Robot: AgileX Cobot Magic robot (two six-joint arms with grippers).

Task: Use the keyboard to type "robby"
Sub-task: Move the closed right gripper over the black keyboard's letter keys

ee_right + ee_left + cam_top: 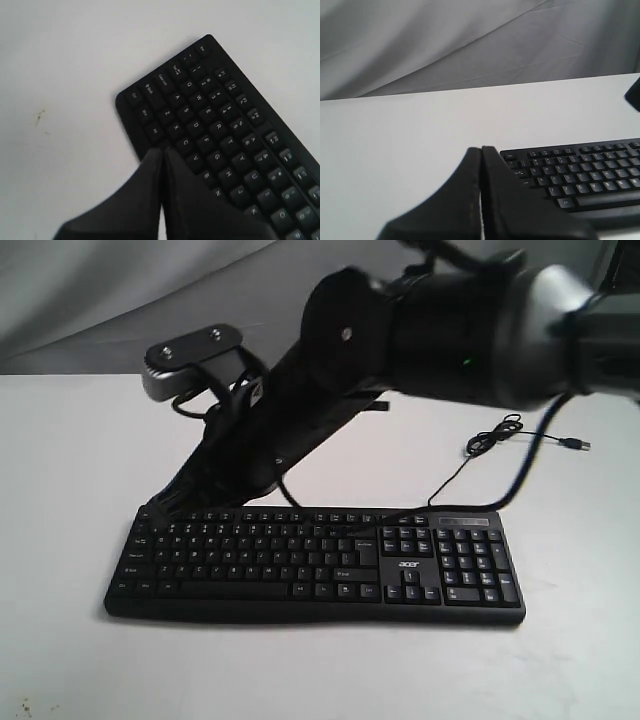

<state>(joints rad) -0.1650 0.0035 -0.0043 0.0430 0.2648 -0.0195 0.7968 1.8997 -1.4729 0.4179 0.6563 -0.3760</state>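
Observation:
The black keyboard [300, 560] with white legends and an acer logo lies flat on the white table [80, 450]. My right arm reaches across from the upper right, and its gripper [150, 510] is shut and empty. Its tip shows at the keyboard's back left corner. In the right wrist view that gripper [162, 150] is shut, pointing at the front edge of the keyboard [220, 130] by the Alt and C keys. My left gripper [481, 148] is shut on nothing, well above the table, with the keyboard [580, 170] beyond it. The left gripper does not show in the exterior view.
The keyboard's thin black cable [480, 455] loops behind it and ends in a loose USB plug [572, 443] on the table. The right arm's bulky body [430, 330] fills the upper right. A grey cloth backdrop [470, 45] hangs behind the table.

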